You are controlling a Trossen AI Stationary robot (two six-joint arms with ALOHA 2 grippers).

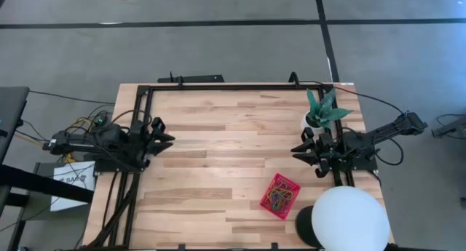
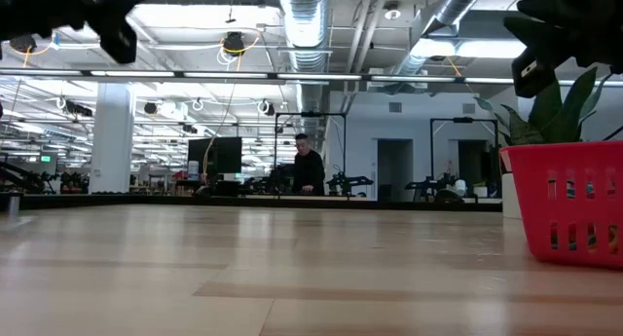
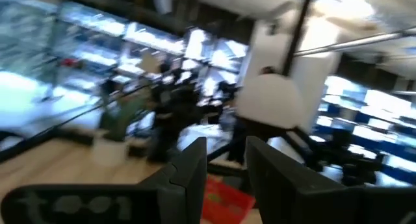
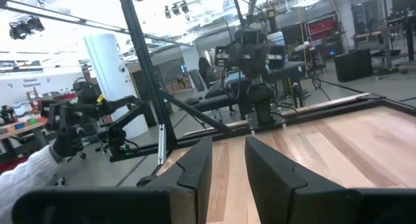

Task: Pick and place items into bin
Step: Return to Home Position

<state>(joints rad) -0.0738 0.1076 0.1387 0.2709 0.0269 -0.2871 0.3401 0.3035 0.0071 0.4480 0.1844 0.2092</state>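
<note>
The red mesh basket [image 1: 280, 196] stands on the table's near right part, with several coloured rubber-band loops [image 1: 278, 201] lying inside it. It also shows at the right of the low view as the basket [image 2: 574, 205], and as a red blur [image 3: 224, 198] in the left wrist view. No loops show on the bare table. My left gripper [image 1: 167, 138] hovers over the table's left side, open by a narrow gap [image 3: 226, 165], holding nothing. My right gripper [image 1: 297, 150] hovers by the right side, above and beyond the basket, also narrowly open [image 4: 227, 162] and empty.
A white pot with a green plant [image 1: 324, 113] stands just behind my right arm. A big white dome [image 1: 349, 218] sits at the near right corner beside the basket. A black frame [image 1: 233, 86] runs along the far edge. Bare wood [image 1: 218, 164] lies between the arms. A person [image 2: 310, 170] stands far off.
</note>
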